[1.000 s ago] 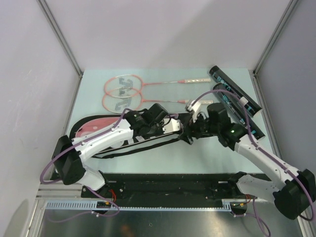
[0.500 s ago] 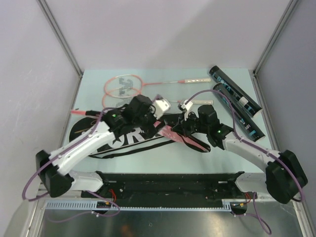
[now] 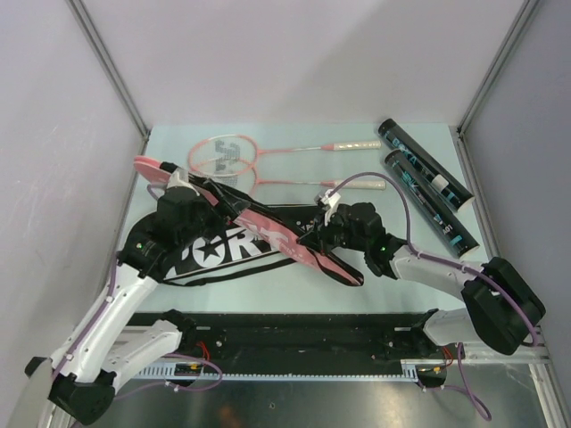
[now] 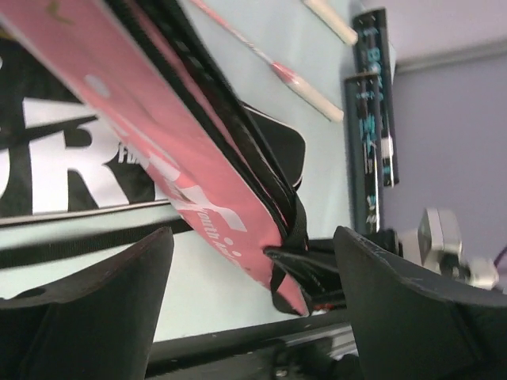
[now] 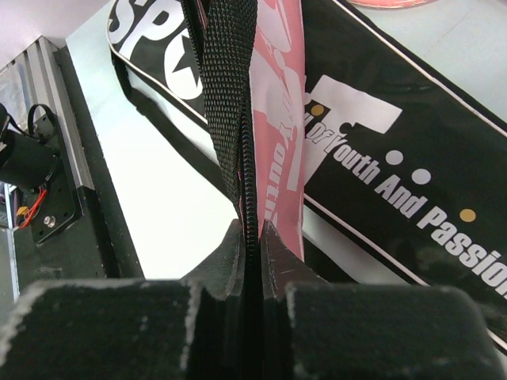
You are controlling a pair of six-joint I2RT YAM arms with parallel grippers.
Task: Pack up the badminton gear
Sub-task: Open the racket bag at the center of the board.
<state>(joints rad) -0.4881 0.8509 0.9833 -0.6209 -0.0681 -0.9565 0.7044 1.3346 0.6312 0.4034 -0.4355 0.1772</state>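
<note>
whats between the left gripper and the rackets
The pink racket bag crosses between the open left gripper and the rackets. The left wrist view shows this best.

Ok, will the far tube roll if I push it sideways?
Probably: the far tube is round and lies flat on the smooth table. The near tube beside it might stop it. Both look stiff, with straight edges.
</note>
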